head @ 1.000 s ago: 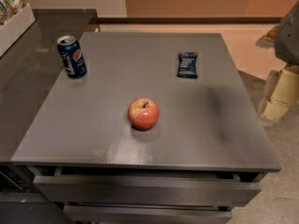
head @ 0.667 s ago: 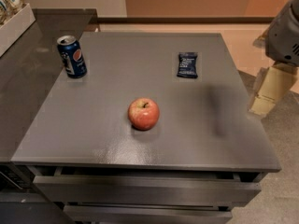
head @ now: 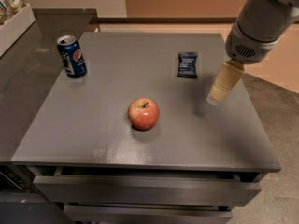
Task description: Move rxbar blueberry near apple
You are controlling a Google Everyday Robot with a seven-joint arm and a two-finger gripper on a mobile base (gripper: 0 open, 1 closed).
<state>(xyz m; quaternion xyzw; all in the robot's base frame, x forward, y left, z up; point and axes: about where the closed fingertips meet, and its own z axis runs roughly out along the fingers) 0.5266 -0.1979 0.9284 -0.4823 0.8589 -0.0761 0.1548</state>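
On the grey tabletop [head: 93, 139], the gripper [head: 216, 95], holding nothing, its opening impossible to tell, should centre squarely over the rxbar blueberry [head: 188, 65] near its left.

1 camera looks steeply down on table [head: 93, 125] (gripper [head: 216, 97] at right).

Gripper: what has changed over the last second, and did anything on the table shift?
The gripper has swung left from beyond the table's right edge and now hangs over its right side, just right of the rxbar blueberry. Nothing was taken hold of. The bar, the apple and the Pepsi can stayed put.
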